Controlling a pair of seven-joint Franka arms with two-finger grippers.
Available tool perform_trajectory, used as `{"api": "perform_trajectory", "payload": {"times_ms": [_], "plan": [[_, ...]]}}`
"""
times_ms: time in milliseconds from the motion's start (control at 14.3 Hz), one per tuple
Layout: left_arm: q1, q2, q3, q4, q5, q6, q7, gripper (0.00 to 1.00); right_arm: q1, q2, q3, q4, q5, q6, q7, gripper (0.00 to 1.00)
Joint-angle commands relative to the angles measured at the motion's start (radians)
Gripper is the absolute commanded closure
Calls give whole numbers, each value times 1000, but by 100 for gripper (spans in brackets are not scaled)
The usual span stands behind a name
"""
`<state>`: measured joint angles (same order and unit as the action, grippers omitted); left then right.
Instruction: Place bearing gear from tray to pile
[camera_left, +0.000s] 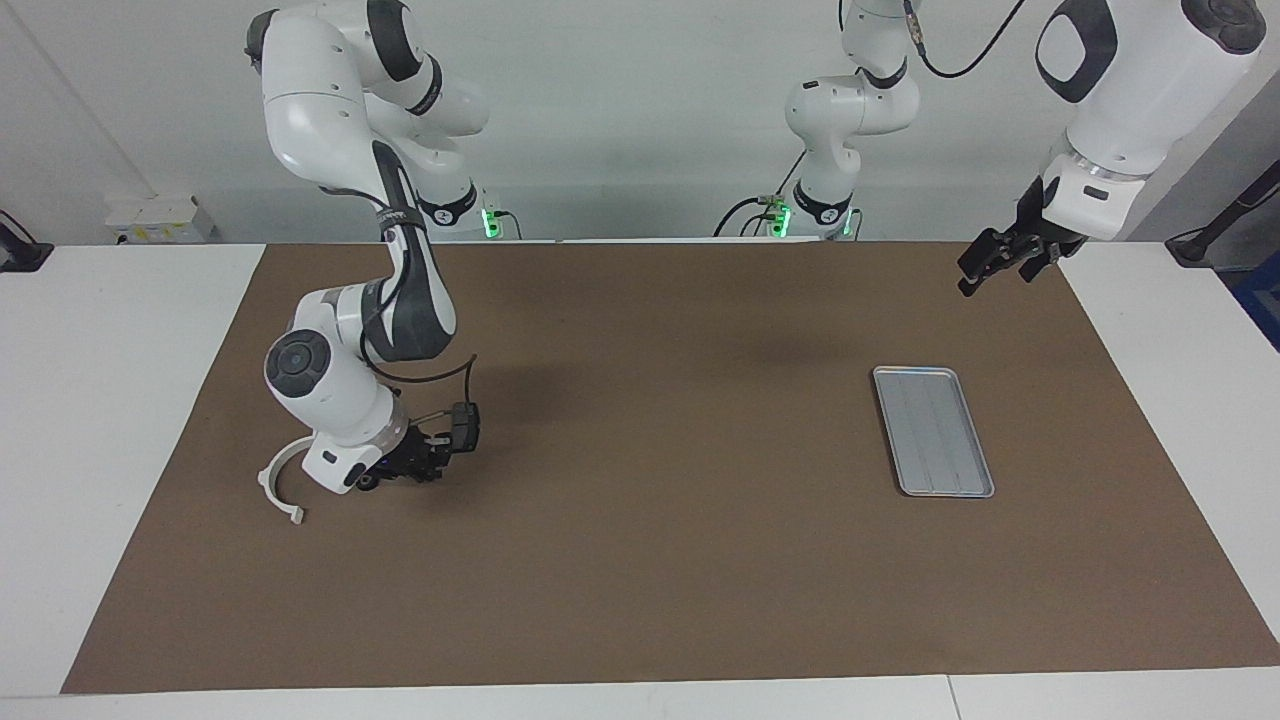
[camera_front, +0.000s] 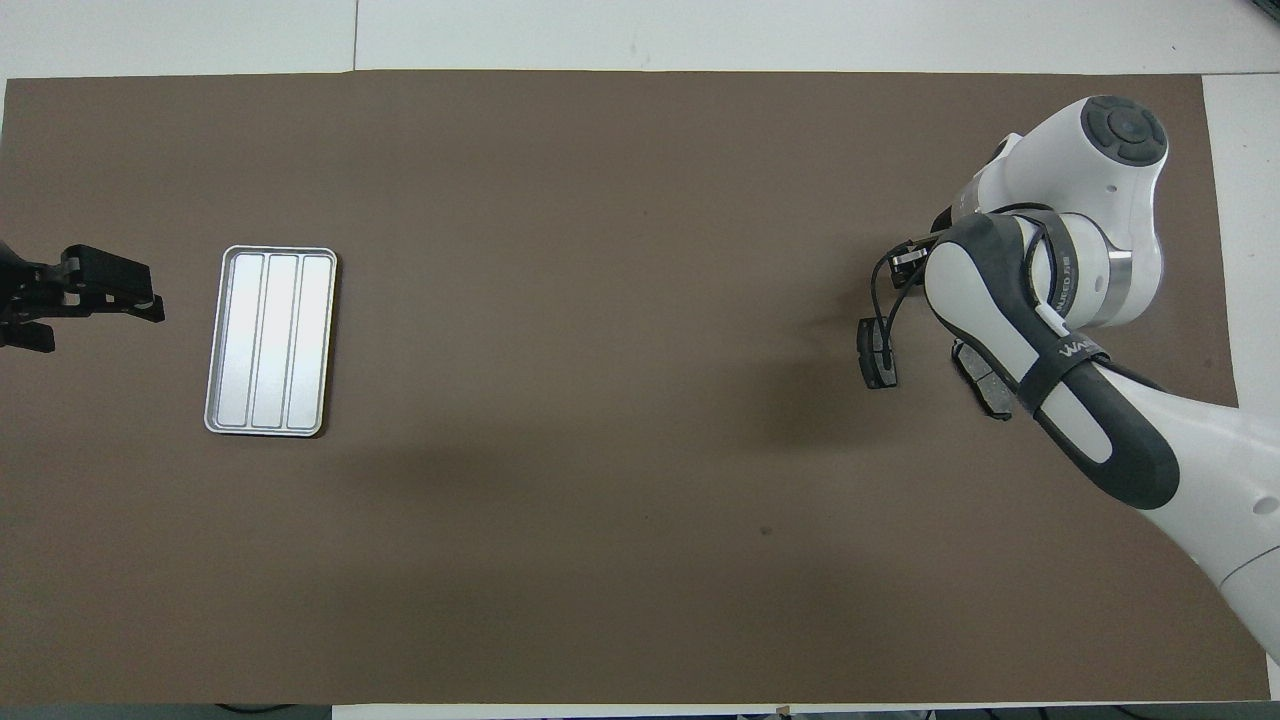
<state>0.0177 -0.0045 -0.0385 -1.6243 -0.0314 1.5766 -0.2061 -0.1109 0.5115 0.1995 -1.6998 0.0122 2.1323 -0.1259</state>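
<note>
Lengthwise toward the robots: tray (camera_left: 933, 431)

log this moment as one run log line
right gripper: shut, low over pile, beside white bracket | left gripper: open, waiting | tray: empty

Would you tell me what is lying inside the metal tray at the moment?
Nothing: the tray shows only its bare ridged floor in both views, with no part in it. No arm or gripper covers any of it.
</note>
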Motion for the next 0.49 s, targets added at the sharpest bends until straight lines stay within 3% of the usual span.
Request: {"api": "perform_trajectory", "payload": {"times_ms": [0, 351, 421], "plan": [[-4, -11, 5, -6, -18, -3, 4, 0, -13, -36, 9, -99, -5, 89, -37, 100], [-4, -11, 5, -6, -18, -3, 4, 0, -29, -36, 9, -104, -8, 89, -70, 100], [-4, -9, 5, -6, -18, -3, 4, 0, -30, -36, 9, -104, -6, 89, -70, 89]]}}
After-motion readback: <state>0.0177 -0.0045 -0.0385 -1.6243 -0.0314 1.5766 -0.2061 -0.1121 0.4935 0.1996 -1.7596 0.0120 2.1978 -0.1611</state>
